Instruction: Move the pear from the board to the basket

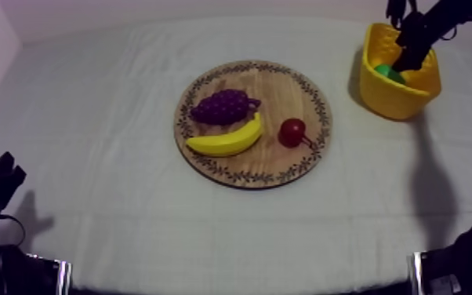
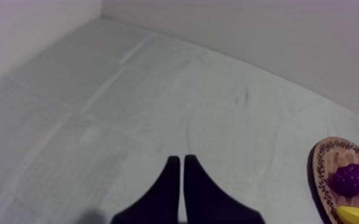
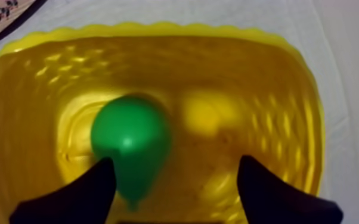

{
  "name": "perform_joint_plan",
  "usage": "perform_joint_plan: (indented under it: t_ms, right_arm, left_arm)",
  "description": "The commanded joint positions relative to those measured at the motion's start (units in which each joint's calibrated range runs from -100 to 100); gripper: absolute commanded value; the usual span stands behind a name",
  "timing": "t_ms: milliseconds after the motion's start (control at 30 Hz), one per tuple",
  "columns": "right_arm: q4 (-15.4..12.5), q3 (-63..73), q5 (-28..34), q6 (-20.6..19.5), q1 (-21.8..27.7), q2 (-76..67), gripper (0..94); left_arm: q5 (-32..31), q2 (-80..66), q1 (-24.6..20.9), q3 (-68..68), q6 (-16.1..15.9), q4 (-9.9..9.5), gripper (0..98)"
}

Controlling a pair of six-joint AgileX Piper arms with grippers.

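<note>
Your right pincer [image 3: 176, 162] gapes empty over the pear [image 3: 131, 140], which lies inside the yellow basket [image 3: 158, 31]. Your left pincer [image 2: 179, 159] is closed on nothing.

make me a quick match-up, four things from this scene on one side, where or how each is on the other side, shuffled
1 pear
2 bunch of grapes
3 left end effector
4 right end effector

a on the wooden board
b open, over the yellow basket
c shut, over the cloth
d lying inside the yellow basket

Pairs: 1-d, 2-a, 3-c, 4-b
</note>
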State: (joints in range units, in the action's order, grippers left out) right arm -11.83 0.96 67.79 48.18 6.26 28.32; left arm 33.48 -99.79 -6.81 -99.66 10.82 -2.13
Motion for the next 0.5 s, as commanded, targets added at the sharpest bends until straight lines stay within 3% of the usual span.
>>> perform_joint_plan:
  t_ms: [0,100,167,333,467]
  right_arm:
    - [-0.10,-0.43,-0.83,-1.37,0.01,-1.19,50.6]
    - [-0.45,-2.63,-3.72,-3.89,0.11,-3.90,21.8]
    - [-0.58,-5.21,-6.86,-6.15,0.14,-6.43,11.1]
    - [0.29,-14.65,-14.02,-12.39,-0.44,-15.21,2.5]
    - [3.35,-25.05,-21.03,-22.62,-1.44,-24.70,1.2]
  left_arm:
    - [-0.01,-0.04,-0.03,0.00,0.00,0.01,0.1]
    - [-0.01,-0.04,-0.03,0.00,0.00,0.01,0.1]
    - [-0.01,-0.04,-0.03,0.00,0.00,0.01,0.1]
    - [-0.01,-0.04,-0.03,0.00,0.00,0.01,0.1]
    - [-0.01,-0.04,-0.03,0.00,0.00,0.01,0.1]
